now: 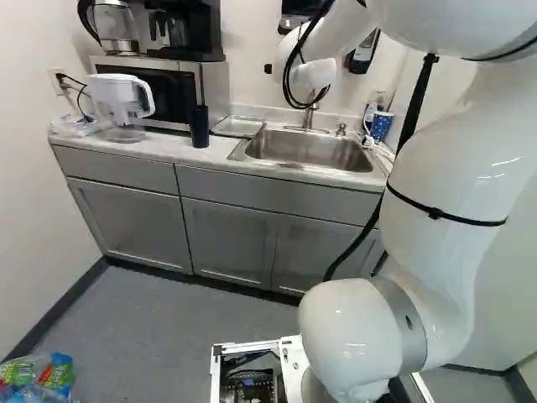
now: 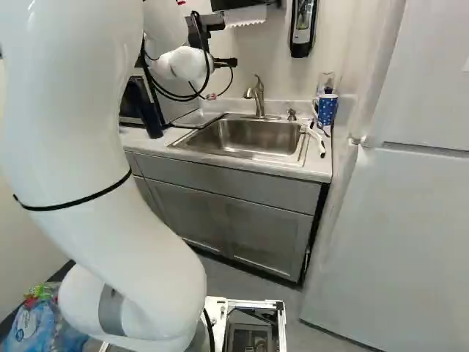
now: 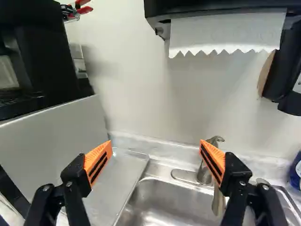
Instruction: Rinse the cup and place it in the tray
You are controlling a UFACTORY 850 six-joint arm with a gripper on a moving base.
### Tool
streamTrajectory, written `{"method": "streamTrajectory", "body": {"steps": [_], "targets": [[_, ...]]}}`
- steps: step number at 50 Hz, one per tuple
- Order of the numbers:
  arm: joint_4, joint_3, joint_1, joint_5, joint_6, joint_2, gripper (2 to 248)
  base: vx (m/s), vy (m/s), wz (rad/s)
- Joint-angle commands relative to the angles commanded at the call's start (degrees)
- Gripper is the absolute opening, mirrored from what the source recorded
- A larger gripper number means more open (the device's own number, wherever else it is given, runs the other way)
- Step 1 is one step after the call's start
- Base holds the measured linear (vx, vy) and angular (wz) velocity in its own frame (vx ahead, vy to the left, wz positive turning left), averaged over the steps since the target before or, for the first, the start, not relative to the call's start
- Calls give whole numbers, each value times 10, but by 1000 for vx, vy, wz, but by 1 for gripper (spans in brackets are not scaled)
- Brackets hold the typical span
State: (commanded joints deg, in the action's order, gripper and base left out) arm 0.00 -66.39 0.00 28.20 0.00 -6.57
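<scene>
Pale walls enclose a kitchenette where a counter surface (image 1: 172,151) carries the work, with a steel sink (image 2: 256,136) let into it beneath a wall-hung paper towel dispenser (image 3: 216,8). A shallow metal tray (image 3: 121,172) lies flat between the microwave (image 1: 159,94) and the basin, right at the sink's edge, presumably so that a rinsed cup has only a short way to travel and any drips are caught.

The likeliest cup is the blue one with white dots (image 2: 327,108), upright in the corner behind the sink, on the far side of the basin from the tray. Beside it stands a clear glass (image 2: 326,81), and a dark tumbler-like cylinder (image 1: 199,126) stands by the microwave, so which vessel is meant cannot be settled for certain. The blue cup's spot near the faucet (image 2: 256,95) would suit rinsing.

As for the gripper (image 3: 156,143), its jaws are released and spread wide, the orange pads (image 3: 98,162) facing each other across a broad gap with nothing gripped. They appear to touch nothing; tray, basin and faucet lie beyond them in the wrist view. Such a spread suits an approach to a cup. The next move, as I judge it, is to bring the jaws around the cup, taking care not to knock the glass close by; rinsing and placing both remain to be done.
</scene>
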Motion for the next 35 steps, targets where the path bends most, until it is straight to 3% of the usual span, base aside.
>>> {"method": "streamTrajectory", "body": {"steps": [35], "targets": [[0, -13, 0, 0, 0, -13, 247, 63, -20, 4]]}}
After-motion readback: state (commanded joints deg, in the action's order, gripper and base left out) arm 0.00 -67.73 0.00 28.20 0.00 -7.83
